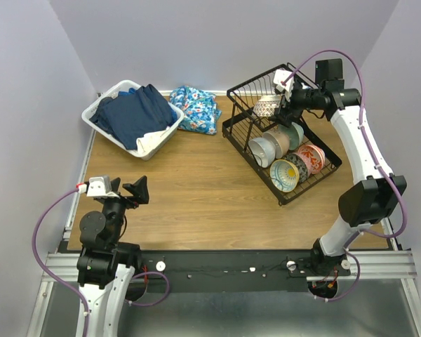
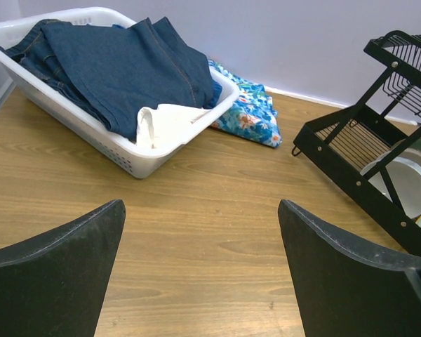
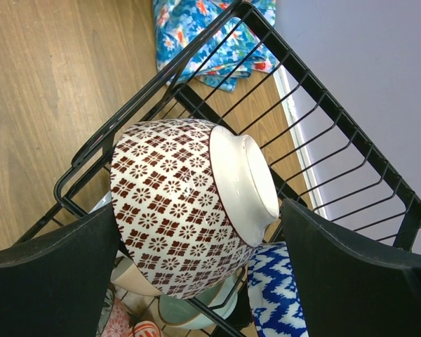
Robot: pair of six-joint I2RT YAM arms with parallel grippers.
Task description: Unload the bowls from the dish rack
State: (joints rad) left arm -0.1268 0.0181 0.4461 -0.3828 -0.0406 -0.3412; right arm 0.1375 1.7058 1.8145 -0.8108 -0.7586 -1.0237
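The black wire dish rack [image 1: 233, 133] stands at the back right. Its lower tier holds a row of bowls on edge: white [image 1: 262, 151], tan [image 1: 277, 142], mint green [image 1: 293, 133], yellow with a teal rim [image 1: 284, 174] and red-orange floral [image 1: 312, 156]. A beige bowl with a brown pattern [image 3: 175, 210] lies on its side on the upper tier's front edge. My right gripper [image 3: 200, 207] is open with a finger on either side of it. A blue-white bowl [image 3: 281, 295] lies just beneath. My left gripper [image 2: 200, 203] is open and empty, well above the table at the near left.
A white laundry basket [image 1: 98, 112] of dark denim clothes stands at the back left, and also shows in the left wrist view [image 2: 91, 133]. A blue floral cloth [image 1: 195, 109] lies between the basket and the rack. The wall runs close behind the rack.
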